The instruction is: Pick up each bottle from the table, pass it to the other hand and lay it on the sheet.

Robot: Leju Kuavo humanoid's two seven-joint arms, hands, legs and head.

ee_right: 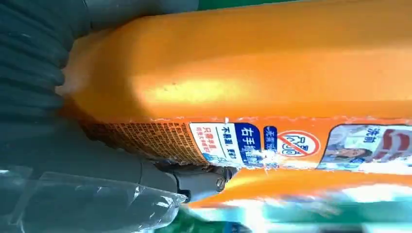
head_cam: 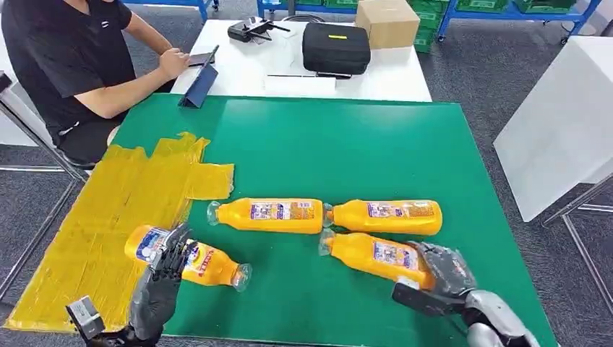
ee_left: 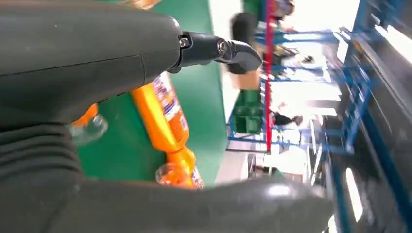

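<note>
Several orange bottles lie on the green table (head_cam: 347, 144). One bottle (head_cam: 209, 266) lies with its base on the yellow sheet (head_cam: 108, 210) and its clear cap end on the green. My left hand (head_cam: 165, 278) hovers over its middle with fingers spread, and the left wrist view shows orange bottles between them. My right hand (head_cam: 441, 278) grips the base end of the nearest right bottle (head_cam: 372, 254), whose label (ee_right: 252, 141) is pressed close against the palm. Two more bottles (head_cam: 271, 215) (head_cam: 390, 216) lie end to end behind it; one bottle (ee_left: 163, 114) also appears past my left hand.
A person in black (head_cam: 65, 58) sits at the far left by a tablet (head_cam: 201, 83). A white table behind holds a black case (head_cam: 335, 47) and a cardboard box (head_cam: 387, 22). Another white table (head_cam: 564, 123) stands to the right.
</note>
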